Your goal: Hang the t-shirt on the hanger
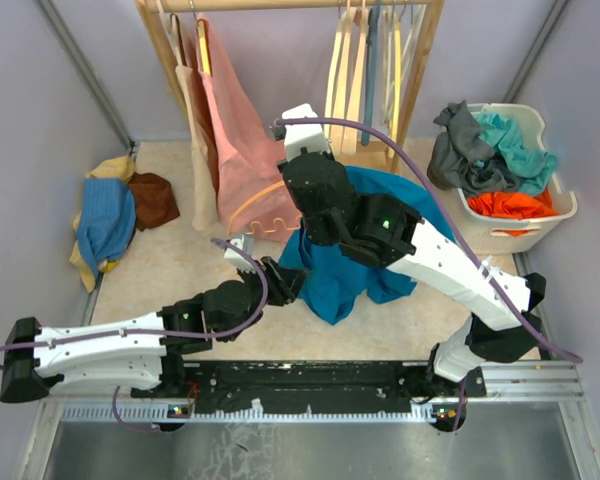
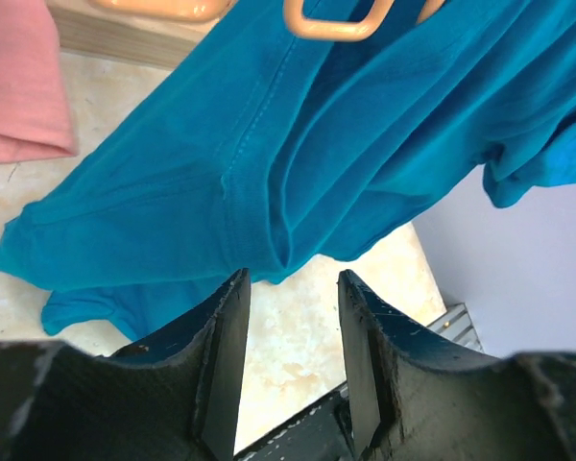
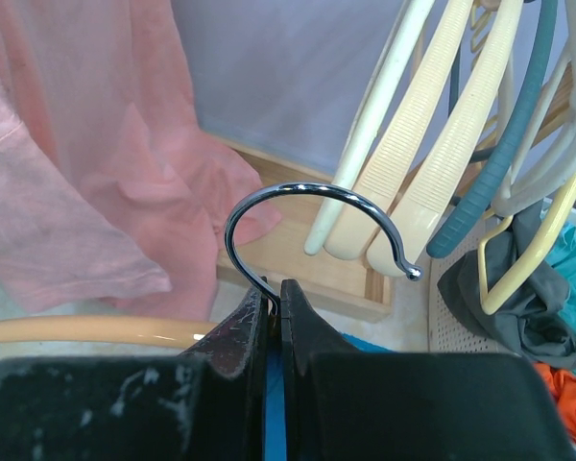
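Teal t-shirt (image 1: 335, 285) hangs bunched just below the right gripper (image 3: 274, 300), which pinches the hook of the hanger (image 3: 96, 331); left gripper (image 2: 293, 288), half spread and empty, sits just short of the cloth; best to catch a single layer, then draw it over the hanger's arm; one t-shirt, one hanger, two grippers.

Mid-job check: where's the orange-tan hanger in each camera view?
Top external: hanger at centre, up-left of the t-shirt.
Left wrist: top edge, above the t-shirt.
Right wrist: its hook at centre, pinched in the right claw.
Shared landmark: pink garment.
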Controlling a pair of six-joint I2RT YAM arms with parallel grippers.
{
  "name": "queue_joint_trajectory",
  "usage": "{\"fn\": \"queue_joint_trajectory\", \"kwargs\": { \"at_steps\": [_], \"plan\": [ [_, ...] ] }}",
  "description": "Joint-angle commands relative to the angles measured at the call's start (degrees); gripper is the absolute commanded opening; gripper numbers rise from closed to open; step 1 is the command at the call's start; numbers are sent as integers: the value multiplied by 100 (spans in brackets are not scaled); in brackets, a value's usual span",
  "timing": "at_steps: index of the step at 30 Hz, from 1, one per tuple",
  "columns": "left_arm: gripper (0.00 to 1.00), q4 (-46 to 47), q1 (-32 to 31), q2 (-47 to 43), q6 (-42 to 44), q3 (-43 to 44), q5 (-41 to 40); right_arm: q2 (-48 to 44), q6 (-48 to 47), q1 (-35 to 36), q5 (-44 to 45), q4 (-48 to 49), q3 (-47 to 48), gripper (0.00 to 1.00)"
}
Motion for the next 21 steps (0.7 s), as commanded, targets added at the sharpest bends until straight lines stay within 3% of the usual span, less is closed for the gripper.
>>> {"fn": "queue_joint_trajectory", "kwargs": {
  "at_steps": [1,9,21],
  "plan": [
    [48,188,-63,107,99,240,-263,-239,11,-7,12,314,42,0],
    [49,158,-60,306,172,215,-785,-295,94,29,-21,240,76,0],
    [48,289,-47,564,347,287,-959,-348,86,103,15,241,105,0]
  ]
}}
